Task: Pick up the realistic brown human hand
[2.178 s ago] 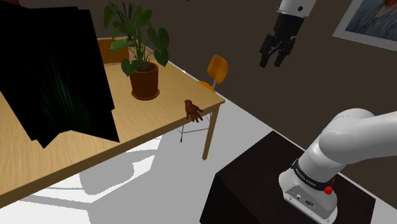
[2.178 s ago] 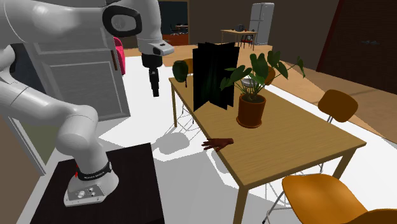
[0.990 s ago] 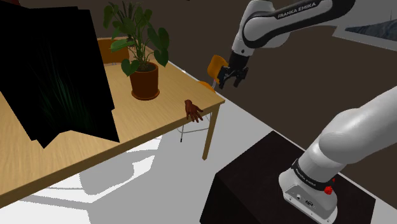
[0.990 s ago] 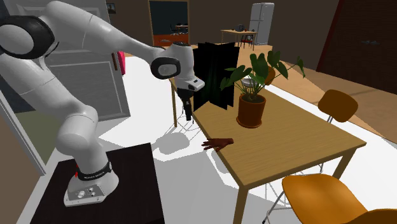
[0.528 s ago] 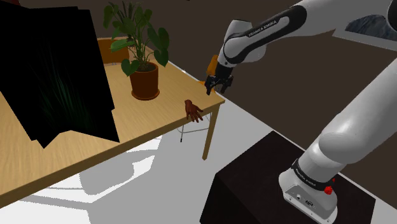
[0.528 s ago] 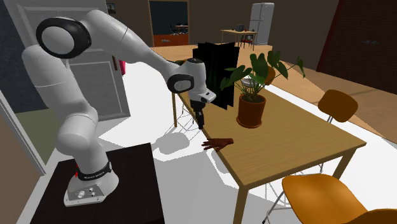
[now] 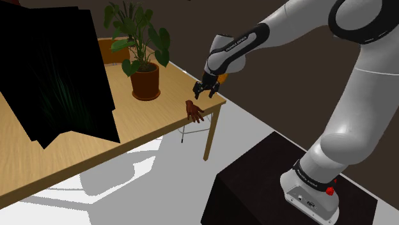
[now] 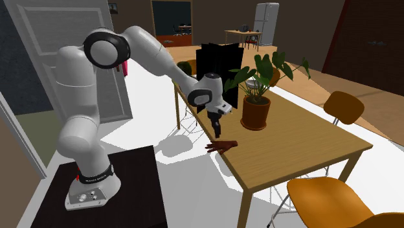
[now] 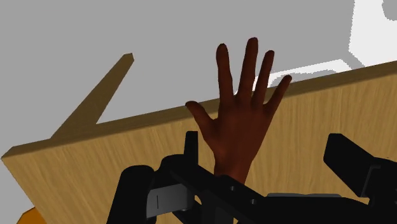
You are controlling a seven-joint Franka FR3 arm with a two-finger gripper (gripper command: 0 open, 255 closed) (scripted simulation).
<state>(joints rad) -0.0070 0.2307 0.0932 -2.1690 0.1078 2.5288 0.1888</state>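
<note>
Plainly, the brown hand [image 7: 194, 110] is a smooth, dark reddish-brown model with its five digits spread, lying flat at the edge of the pale, wood-grained surface [image 7: 77, 160] near its corner, its fingertips reaching out past the rim. We see the black claw [image 7: 204, 94] hanging just above it with its two prongs standing apart; in the wrist view the model's wrist lies between them, clasped by neither. A leafy plant [image 7: 137, 32] in a rounded reddish-brown pot [image 7: 146, 82] stands farther in on the surface.
</note>
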